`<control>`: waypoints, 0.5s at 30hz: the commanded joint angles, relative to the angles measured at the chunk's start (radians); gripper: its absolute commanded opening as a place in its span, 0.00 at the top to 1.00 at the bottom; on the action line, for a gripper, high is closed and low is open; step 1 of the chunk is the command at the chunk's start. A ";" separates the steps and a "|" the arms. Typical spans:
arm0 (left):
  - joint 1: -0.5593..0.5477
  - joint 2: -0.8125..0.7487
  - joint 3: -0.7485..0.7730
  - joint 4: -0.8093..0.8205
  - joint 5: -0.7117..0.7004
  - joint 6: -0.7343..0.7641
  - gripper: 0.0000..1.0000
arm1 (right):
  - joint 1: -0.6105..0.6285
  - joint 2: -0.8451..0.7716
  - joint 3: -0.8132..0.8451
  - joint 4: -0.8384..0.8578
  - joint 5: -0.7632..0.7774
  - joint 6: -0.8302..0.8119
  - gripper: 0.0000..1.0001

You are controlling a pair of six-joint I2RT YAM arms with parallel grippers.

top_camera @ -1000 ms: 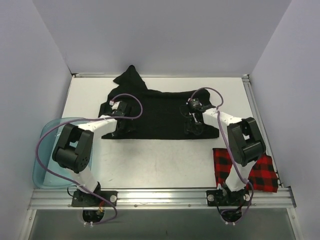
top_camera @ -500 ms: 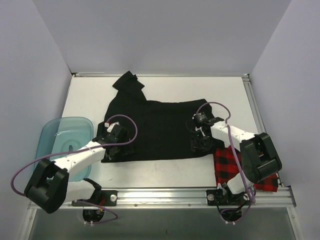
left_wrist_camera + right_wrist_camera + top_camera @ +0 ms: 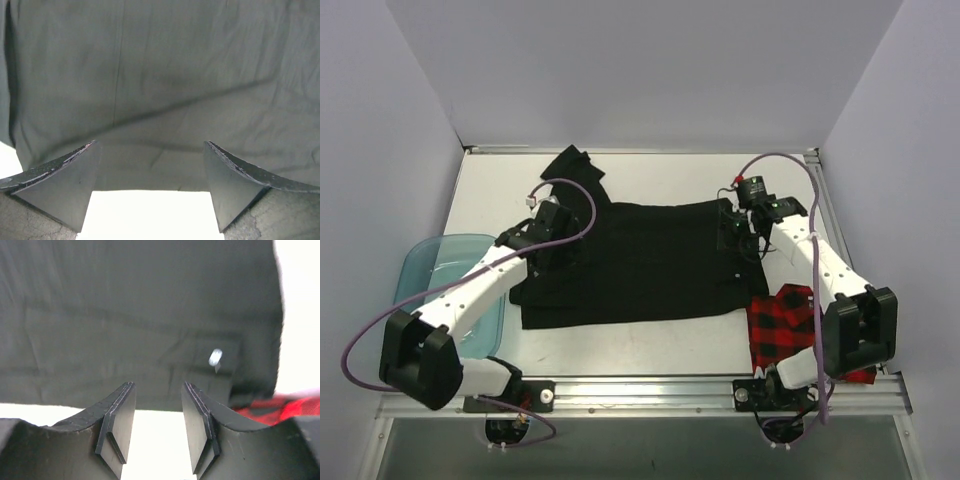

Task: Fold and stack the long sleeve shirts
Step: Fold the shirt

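The black shirt (image 3: pixel 640 260) lies spread flat across the middle of the table, one sleeve bunched at the far left (image 3: pixel 575 168). My left gripper (image 3: pixel 542 250) hovers over its left side, open and empty. In the left wrist view (image 3: pixel 149 145) the jaws stand wide apart over black cloth (image 3: pixel 165 75). My right gripper (image 3: pixel 733 235) hovers over the shirt's right edge, open and empty, as the right wrist view (image 3: pixel 158 385) shows. A white button (image 3: pixel 215 357) shows there. The red-and-black check shirt (image 3: pixel 805 320) lies at the near right, its corner also in the right wrist view (image 3: pixel 285 404).
A translucent teal tub (image 3: pixel 425 275) sits at the table's left edge beside my left arm. The black shirt's near right corner touches or overlaps the check shirt. White walls close the table on three sides. A metal rail (image 3: pixel 640 390) runs along the near edge.
The black shirt was drawn toward the near edge and now lies still. Both grippers have moved away from its near hem toward the far side, above the cloth, with jaws open.
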 commanded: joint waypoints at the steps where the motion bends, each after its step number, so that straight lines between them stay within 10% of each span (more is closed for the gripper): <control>1: 0.056 0.128 0.070 0.063 -0.002 0.094 0.08 | -0.053 0.121 0.094 -0.002 0.036 -0.037 0.58; 15: 0.120 0.453 0.118 0.175 0.064 0.095 0.08 | -0.187 0.431 0.148 0.114 0.006 0.009 0.58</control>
